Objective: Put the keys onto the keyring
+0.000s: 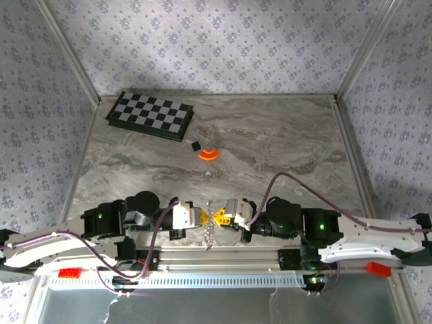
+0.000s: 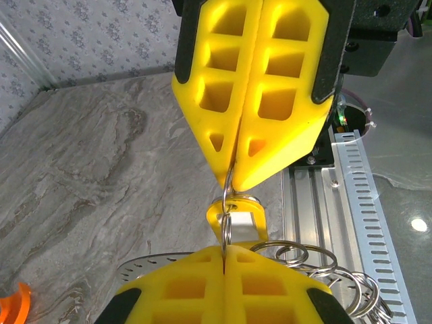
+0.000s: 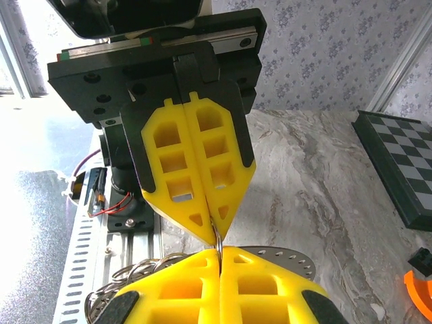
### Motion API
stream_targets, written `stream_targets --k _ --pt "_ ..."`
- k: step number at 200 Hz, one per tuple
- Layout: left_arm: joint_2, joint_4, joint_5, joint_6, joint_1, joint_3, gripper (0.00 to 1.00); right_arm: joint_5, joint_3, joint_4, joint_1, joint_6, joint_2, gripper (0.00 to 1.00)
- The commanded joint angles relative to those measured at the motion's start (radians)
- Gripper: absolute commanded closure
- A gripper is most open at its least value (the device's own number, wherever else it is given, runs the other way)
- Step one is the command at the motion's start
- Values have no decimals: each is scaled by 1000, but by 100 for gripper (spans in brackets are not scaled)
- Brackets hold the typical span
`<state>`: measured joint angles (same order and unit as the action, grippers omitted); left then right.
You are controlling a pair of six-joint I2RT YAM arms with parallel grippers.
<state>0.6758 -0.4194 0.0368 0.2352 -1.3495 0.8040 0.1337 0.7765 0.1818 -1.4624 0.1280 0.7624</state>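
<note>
Centrally, low in the overhead frame, the left pincer [image 1: 200, 217] and the right pincer [image 1: 217, 217] meet tip to tip above the near table edge. Both have blocky yellow plastic fingers with honeycomb-like cut-outs, tapering to wedge points, and both are pressed fully closed.

In the left wrist view, a thin wire loop of the silvery metal keyring [image 2: 351, 287] runs straight from the seam of the right pincer [image 2: 235, 169] at the top down into the seam of the left pincer [image 2: 223, 251] at the bottom, so each clamps that wire. The tiny yellow-orange key piece [image 2: 212, 216], a flat slotted tab, sits on the wire in the short gap between the two tips. The other glossy rings bunch at the lower right.

Further up on the grey marbled table [image 1: 283, 142] lie a black-and-grey checkered board [image 1: 150, 115], a small black cube [image 1: 196, 145] and an orange round cone-like disc [image 1: 208, 155].
</note>
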Motion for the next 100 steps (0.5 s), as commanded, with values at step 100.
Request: stream_targets --k 100 --pt "-18 51 36 -1 -8 36 100 -42 -22 -16 32 -1 10 100"
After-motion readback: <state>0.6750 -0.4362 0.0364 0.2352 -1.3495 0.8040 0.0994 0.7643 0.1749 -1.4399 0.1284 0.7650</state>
